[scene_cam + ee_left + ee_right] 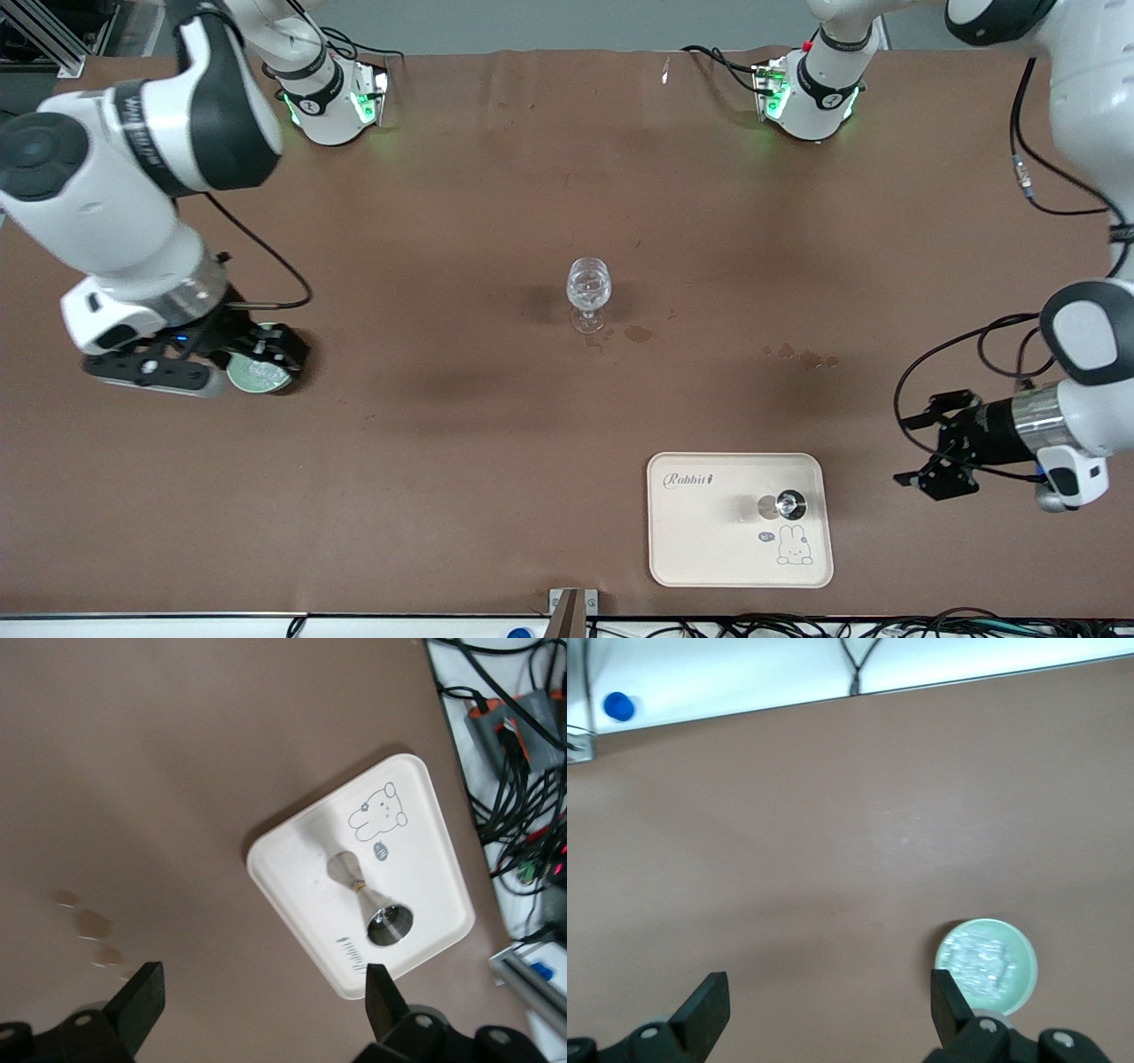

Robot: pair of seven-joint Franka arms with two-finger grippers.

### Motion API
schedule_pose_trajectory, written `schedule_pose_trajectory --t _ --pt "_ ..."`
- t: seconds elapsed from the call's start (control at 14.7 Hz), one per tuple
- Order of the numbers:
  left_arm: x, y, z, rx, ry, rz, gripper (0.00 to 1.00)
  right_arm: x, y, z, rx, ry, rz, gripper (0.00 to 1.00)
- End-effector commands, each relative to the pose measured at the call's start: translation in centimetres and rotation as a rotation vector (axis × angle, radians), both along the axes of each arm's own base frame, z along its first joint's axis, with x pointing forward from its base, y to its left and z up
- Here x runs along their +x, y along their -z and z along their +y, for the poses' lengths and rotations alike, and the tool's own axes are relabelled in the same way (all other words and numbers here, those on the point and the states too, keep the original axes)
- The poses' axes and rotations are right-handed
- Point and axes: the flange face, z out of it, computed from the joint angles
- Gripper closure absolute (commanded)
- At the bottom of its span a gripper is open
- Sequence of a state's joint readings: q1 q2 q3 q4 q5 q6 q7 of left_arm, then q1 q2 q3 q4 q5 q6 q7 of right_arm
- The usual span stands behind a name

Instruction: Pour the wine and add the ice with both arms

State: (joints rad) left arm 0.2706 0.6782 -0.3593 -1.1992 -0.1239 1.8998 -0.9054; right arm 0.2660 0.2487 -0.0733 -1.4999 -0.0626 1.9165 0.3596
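A clear stemmed glass (589, 291) stands upright in the middle of the table with clear glittering contents; I cannot tell wine from ice in it. A pale green dish (258, 374) of ice cubes (981, 959) sits at the right arm's end. My right gripper (276, 348) is open and empty high over the table, the dish (987, 967) just outside one fingertip (949, 998). My left gripper (921, 447) is open and empty at the left arm's end, beside the cream tray (709, 549). It shows in its wrist view (264, 1001) together with the tray.
The cream rabbit tray (292, 855) lies near the table's front edge with a metal jigger (789, 505) (379, 902) on it. Wet spots (802, 357) mark the brown cloth between glass and left gripper. Cables run along the front edge.
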Motion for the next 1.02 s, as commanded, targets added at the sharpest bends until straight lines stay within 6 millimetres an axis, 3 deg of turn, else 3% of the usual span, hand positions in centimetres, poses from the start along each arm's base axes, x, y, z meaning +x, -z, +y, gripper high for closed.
schedule_pose_trajectory --t 0.0,0.14,0.34,0.48,0.82,0.95 --pt "-3.1 -6.0 -0.7 0.155 0.191 -0.029 0.0 -3.9 -1.1 -3.9 -0.017 -0.045 0.014 0.0" --pt "-4.7 -10.0 -1.3 0.25 0.302 -0.058 0.0 -5.7 -2.0 -7.5 -0.025 -0.06 0.014 0.0" --pt "-7.6 -16.0 -1.8 0.346 0.462 -0.097 0.0 -7.8 -3.6 -10.3 -0.035 -0.082 0.046 0.0" --pt "-9.3 -18.8 -1.8 0.372 0.57 -0.117 0.0 -9.3 -5.2 -10.8 -0.035 -0.077 0.074 0.0" --pt "-16.0 -21.8 -0.5 0.413 0.744 -0.085 0.0 -10.0 -11.3 -13.0 -0.041 -0.115 0.078 0.0" --pt "-18.7 -21.9 -0.9 0.39 0.745 -0.076 0.0 -10.5 -11.8 -14.6 -0.031 -0.107 0.106 0.0"
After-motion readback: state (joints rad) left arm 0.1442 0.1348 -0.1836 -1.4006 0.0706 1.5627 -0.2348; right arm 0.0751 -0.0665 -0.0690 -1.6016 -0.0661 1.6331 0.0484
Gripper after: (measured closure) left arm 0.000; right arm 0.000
